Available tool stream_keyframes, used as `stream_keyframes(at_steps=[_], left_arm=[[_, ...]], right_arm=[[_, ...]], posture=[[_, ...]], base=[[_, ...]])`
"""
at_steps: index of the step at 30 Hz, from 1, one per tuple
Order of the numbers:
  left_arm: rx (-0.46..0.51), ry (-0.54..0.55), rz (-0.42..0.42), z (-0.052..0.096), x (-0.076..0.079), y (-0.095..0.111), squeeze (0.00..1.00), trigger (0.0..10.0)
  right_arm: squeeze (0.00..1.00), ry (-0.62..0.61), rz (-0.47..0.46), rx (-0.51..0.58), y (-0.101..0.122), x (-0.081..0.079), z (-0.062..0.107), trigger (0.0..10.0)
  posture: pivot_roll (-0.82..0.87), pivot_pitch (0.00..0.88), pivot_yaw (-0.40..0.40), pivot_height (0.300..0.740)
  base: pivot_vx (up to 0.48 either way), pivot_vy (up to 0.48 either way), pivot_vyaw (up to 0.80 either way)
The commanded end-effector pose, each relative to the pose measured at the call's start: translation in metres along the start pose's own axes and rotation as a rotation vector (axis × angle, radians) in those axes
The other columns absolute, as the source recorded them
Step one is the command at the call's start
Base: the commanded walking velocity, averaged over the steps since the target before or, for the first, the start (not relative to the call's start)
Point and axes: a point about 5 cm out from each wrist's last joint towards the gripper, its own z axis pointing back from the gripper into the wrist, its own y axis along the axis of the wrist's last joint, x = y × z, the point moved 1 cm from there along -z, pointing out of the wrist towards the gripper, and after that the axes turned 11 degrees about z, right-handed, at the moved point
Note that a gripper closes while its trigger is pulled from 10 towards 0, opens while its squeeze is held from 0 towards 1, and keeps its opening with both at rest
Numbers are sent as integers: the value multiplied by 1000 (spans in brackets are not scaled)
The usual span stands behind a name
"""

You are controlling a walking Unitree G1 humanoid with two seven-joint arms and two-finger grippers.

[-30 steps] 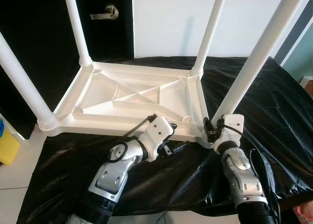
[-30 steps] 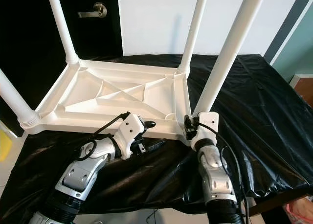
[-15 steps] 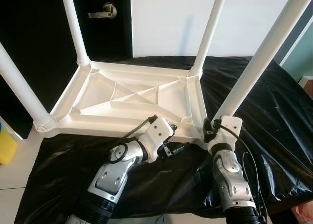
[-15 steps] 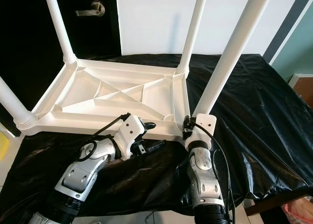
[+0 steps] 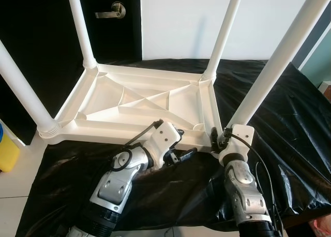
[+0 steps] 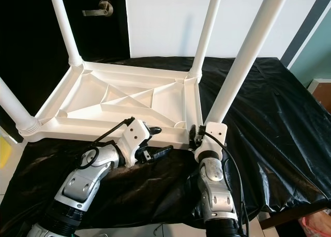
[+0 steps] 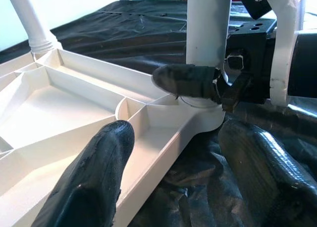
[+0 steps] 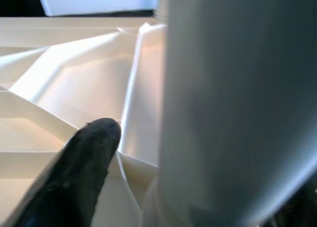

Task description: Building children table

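Left eye view gives you the whole job: the white plastic children's table (image 5: 145, 105) lies upside down on the worktop (image 5: 289, 113), which is draped in black plastic sheeting (image 5: 67, 169), with all four legs standing up from its corners.

Your right claw (image 7: 218, 85) is open around the base of the near right leg (image 5: 269, 71), one finger (image 7: 185, 81) reaching across the front of the tube just above its socket and the leg between the fingers. Your left claw (image 5: 178, 146) is spread, with one finger (image 7: 99, 172) over the ribbed underside and the other (image 7: 267, 162) outside the rim, so the near edge of the tabletop sits between them, not yet squeezed.

Judge this as light, hollow moulded plastic: stiff along the ribs and rim, but smooth and likely slippery against rubber fingers. A leg is a long lever, so hold it low, right beside the socket where your right claw sits; higher up it may flex or tilt the table. For the tabletop, take the rim wall directly between your left fingers. The sheeting beneath looks slick, so expect the table to slide when pushed.
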Motion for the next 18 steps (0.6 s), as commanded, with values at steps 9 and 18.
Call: stream_keyframes(at_steps=[9, 18], left_arm=[[1, 43, 12, -3, 0, -2, 0, 10000], [-9, 23, 8, -5, 1, -3, 0, 10000]], right_arm=[[1000, 209, 88, 62, 4, 38, -7, 10000], [0, 468, 163, 70, 3, 35, -11, 10000]], posture=[[24, 16, -60, 740], [9, 3, -45, 740]], base=[[0, 0, 0], [0, 0, 0]])
